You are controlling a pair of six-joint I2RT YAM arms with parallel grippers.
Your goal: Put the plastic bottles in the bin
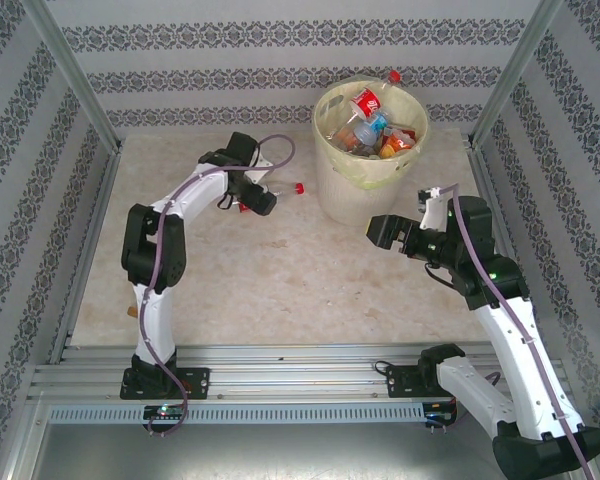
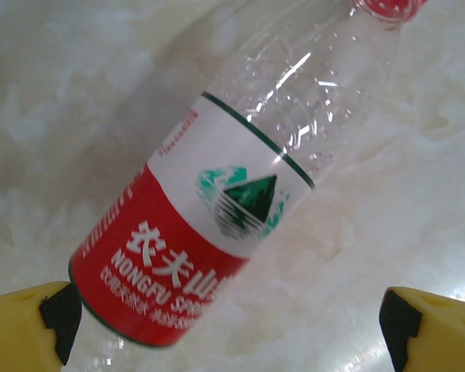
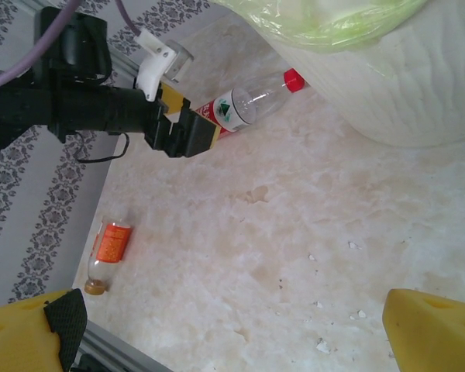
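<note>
The left gripper (image 2: 226, 325) stands wide open. In the left wrist view its yellow fingers with black pads (image 2: 59, 324) sit at the two lower corners of the frame. A clear bottle (image 2: 194, 240) with a red-and-white label lies on the table between them. It runs from lower left to upper right, and its red cap is cut off by the top edge. Its base end lies just beside the lower-left pad, but contact cannot be judged. The other pad stands well apart from it.

From overhead, the left gripper (image 1: 260, 203) covers most of that bottle (image 1: 299, 187). Little more than the red cap shows, pointing right toward the bin (image 1: 350, 200) in the upper middle of the frame.

The right gripper (image 1: 385, 232) hangs over the marbled table (image 1: 280, 290), just below and right of the bin. In the right wrist view the right gripper (image 3: 232, 329) is equally wide open and holds nothing.

That view shows the red-labelled bottle (image 3: 244, 101) beside the bin's pale wall (image 3: 418, 85), with the left gripper (image 3: 187, 133) hiding its base end. It also shows a small orange-labelled bottle (image 3: 108, 248) lying at the left of the frame, near the table's edge.

Only the overhead view looks into the bin, where several bottles (image 1: 375, 130) are heaped. One red-capped neck (image 1: 390, 78) pokes above the rim.
</note>
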